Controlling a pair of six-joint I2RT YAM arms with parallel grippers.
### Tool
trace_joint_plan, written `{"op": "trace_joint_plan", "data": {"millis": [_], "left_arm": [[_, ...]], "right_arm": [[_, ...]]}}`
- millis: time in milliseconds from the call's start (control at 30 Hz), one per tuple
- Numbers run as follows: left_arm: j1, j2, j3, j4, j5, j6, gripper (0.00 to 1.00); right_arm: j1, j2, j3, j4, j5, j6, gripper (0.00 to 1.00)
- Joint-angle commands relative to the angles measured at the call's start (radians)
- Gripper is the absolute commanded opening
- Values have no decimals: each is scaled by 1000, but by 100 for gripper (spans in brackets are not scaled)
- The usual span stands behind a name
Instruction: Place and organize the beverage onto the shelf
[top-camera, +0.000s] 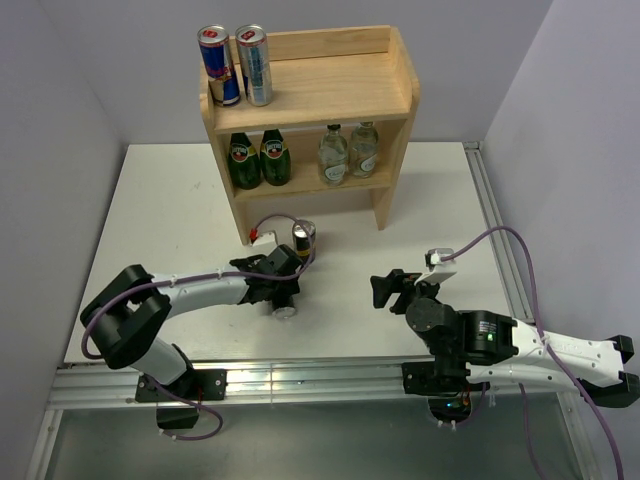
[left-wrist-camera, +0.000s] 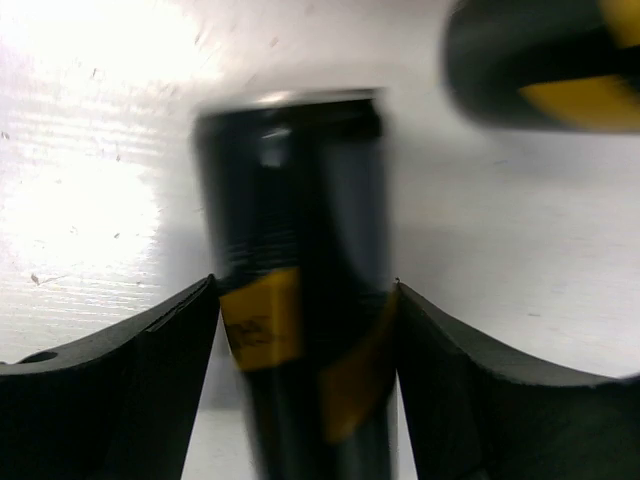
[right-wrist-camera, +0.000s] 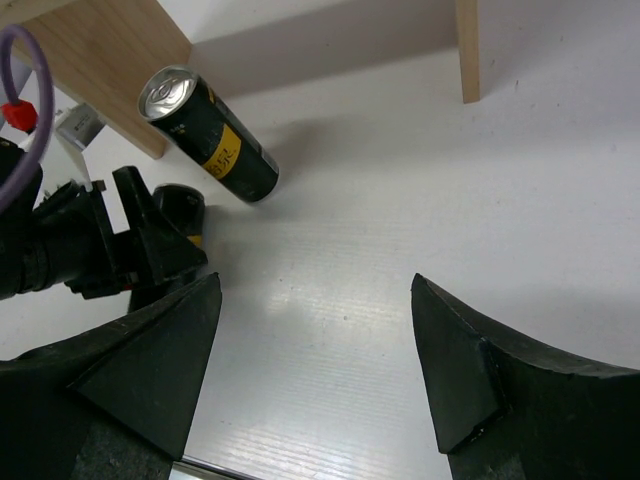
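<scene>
Black-and-gold can between left hand's fingers, right hand spread apart

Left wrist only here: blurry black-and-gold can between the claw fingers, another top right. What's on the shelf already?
Observer: Two blue-and-silver cans stand at the left end of the top board of the shelf.
Operator: Lower tier?
Observer: Two green bottles on the left, two clear bottles on the right.
Operator: Other arm busy?
Observer: No, the right claw is open and empty over the table.
</scene>
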Motion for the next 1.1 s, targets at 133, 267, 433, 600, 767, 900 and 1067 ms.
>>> {"op": "trace_joint_plan", "data": {"millis": [133, 267, 433, 600, 767, 900, 1067], "left_arm": [[-1, 74, -29, -35, -8, -7, 72], [1, 83, -24, -25, -11, -7, 59], [1, 69, -19, -54, -33, -6, 10], [-49, -7, 39, -203, -137, -56, 0], [-184, -110, 236, -511, -310, -128, 0], [-254, -170, 399, -622, -416, -104, 0], [-327, -244, 517, -500, -615, 63, 0]], "right_arm": [[4, 13, 6, 27, 18, -4, 83], [4, 16, 5, 30, 15, -6, 83], [4, 17, 5, 33, 15, -9, 83], [4, 20, 6, 35, 15, -10, 83], [4, 19, 5, 39, 13, -15, 83], [4, 16, 5, 38, 13, -13, 83], [4, -1, -3, 42, 10, -18, 83]]}}
